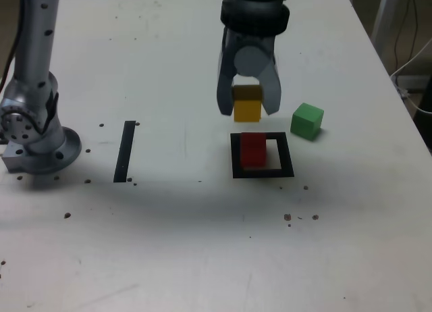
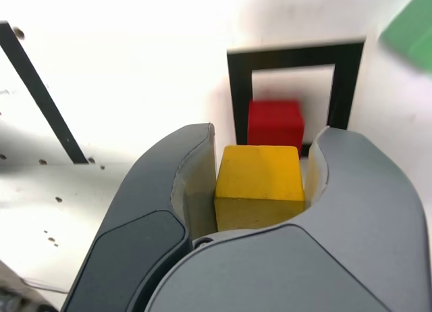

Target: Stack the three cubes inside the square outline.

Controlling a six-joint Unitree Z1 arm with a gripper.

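The pincer was found closed on the yellow cube, which sat between its two fingers and was held clear of the table. The red cube lay below the held cube, outside the grip, within the square outline. It stood toward the outline's side at the exterior view's left, with white centre showing on its other side. In the wrist view, the yellow cube's near edge overlapped the lower part of the red one. The green cube rested on the table outside the outline, apart from the pincer, toward the exterior view's right. The straight black strip lay well apart, toward the exterior view's left.
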